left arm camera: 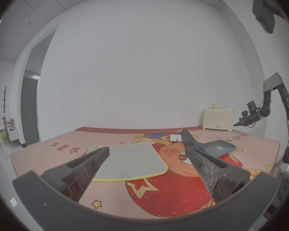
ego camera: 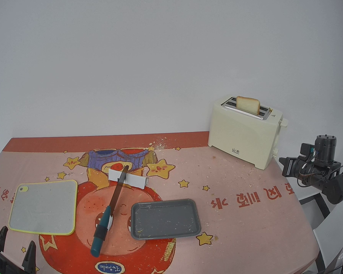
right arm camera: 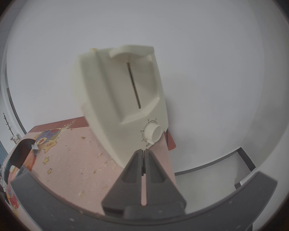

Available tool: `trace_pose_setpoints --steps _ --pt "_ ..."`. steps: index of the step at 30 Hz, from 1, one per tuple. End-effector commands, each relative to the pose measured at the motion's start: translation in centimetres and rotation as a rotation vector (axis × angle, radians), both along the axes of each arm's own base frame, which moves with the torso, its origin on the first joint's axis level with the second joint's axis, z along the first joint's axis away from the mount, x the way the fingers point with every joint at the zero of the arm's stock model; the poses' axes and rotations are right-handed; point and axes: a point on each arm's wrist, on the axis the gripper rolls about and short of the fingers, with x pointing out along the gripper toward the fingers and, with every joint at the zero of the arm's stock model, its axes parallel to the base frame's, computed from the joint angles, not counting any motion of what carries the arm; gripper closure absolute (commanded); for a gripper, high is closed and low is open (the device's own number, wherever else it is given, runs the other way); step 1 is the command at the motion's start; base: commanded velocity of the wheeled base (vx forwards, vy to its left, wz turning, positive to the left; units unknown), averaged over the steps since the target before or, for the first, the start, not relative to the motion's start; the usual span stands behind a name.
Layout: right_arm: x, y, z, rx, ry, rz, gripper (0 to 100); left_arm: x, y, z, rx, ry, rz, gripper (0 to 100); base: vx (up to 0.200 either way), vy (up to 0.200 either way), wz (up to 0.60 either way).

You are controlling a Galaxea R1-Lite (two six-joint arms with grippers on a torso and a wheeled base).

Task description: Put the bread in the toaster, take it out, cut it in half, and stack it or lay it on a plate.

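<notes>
Pressed together at the right gripper, tips just short of the dial on the toaster, with 1 bread slice upright in a slot beyond. Spread wide at the left gripper, framing the cutting board ahead.

One toaster, bread, knife, plate, board

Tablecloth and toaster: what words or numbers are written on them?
Toaster: small dark mark on its side, reading 山本.
Dial: tiny marks around it, too small to read.
Tablecloth: big red characters, upside down from here; I cannot read them.
Blue oval label: upside-down writing, "Twinkle".
</notes>
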Motion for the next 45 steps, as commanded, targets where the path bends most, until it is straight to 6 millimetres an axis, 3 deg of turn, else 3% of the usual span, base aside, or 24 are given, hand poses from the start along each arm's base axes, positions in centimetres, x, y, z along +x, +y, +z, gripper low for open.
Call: trace_pose_setpoints --steps 1,23,33,45 --pt "-1.2 0.0 0.4 -0.001 -0.004 0.005 100 0.1 0.0 -0.5 0.0 0.019 0.0 0 0.0 0.0 0.0" --pt "-3.6 -0.7 5.1 -0.074 -0.191 0.045 100 0.1 0.0 -0.5 0.0 0.019 0.0 0 0.0 0.0 0.0" --pt "-4.8 -1.2 4.8 -0.109 -0.195 0.112 100 0.1 0.0 -0.5 0.0 0.019 0.0 0 0.0 0.0 0.0" --pt "-4.9 -1.1 6.4 -0.11 -0.259 0.136 100 0.1 0.0 -0.5 0.0 0.019 0.0 0 0.0 0.0 0.0"
